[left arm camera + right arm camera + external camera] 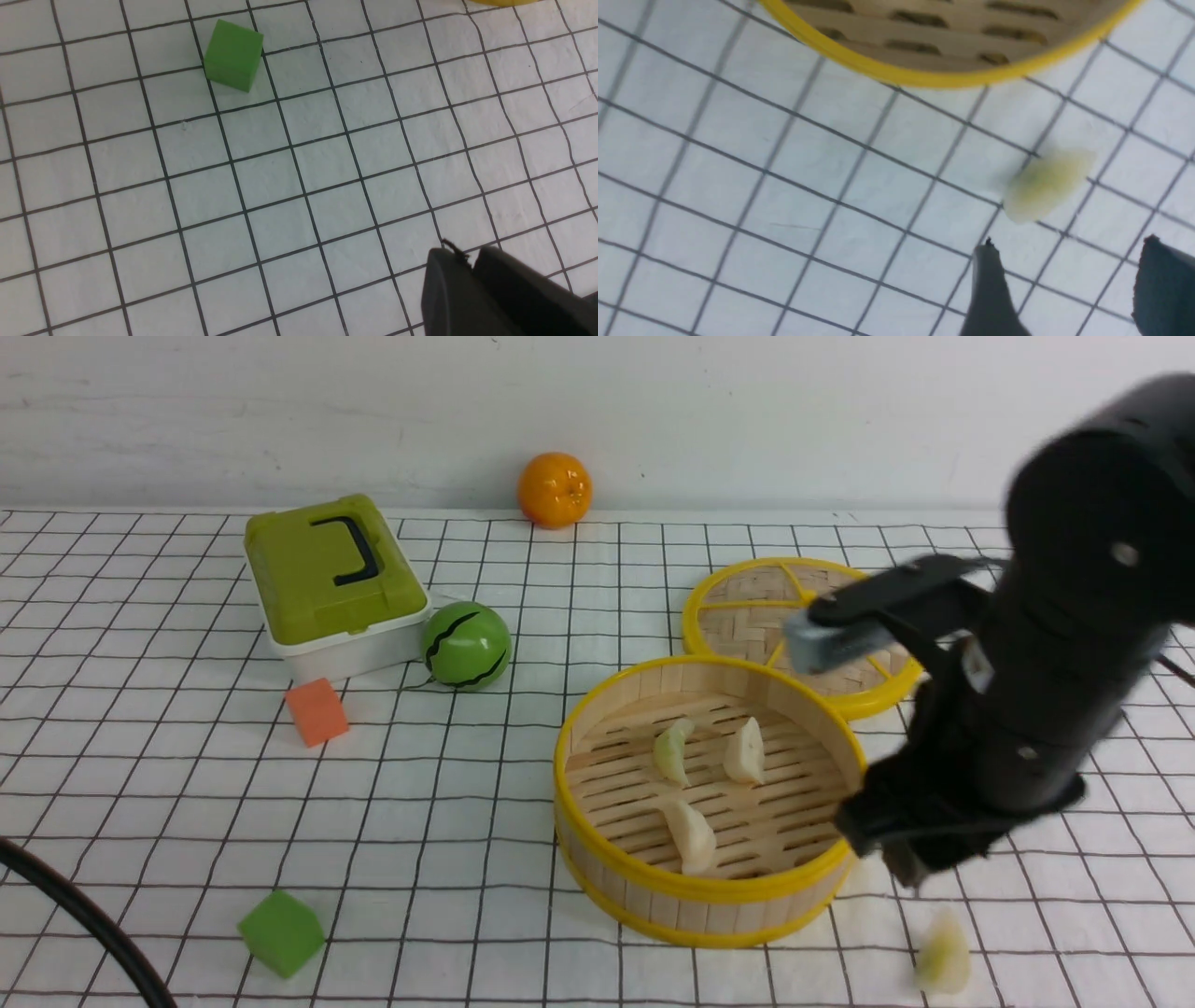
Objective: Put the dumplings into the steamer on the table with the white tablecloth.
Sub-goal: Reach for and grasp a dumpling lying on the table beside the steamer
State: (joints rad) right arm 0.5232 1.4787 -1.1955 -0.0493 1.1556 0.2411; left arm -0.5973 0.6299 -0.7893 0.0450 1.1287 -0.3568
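Lying on the slatted floor of the steamer point(709, 683) are three dumplings point(690, 837): two side by side near the middle and one closer to the near wall. A fourth dumpling point(943, 957), blurred, is on the cloth point(187, 784) outside the steamer, just off its near right side.

The right gripper point(1073, 284) hangs over that dumpling with its jaws spread wide and nothing between them. In the right wrist view the dumpling lies just past the fingertips, apart from both. The right arm, also blurred, stands beside the steamer's right wall.

Behind the steamer, a flat woven lid point(747, 607) lies on the cloth, partly hidden by the steamer's rim and the arm.

The left gripper point(467, 268) has its fingers pressed together, pinching nothing, over bare cloth and well apart from a green cube point(233, 55).

Farther left, an orange cube point(316, 711) sits in front of a green box point(331, 583). A green ball point(466, 646) is just beside the box. An orange point(555, 490) rests by the back wall.
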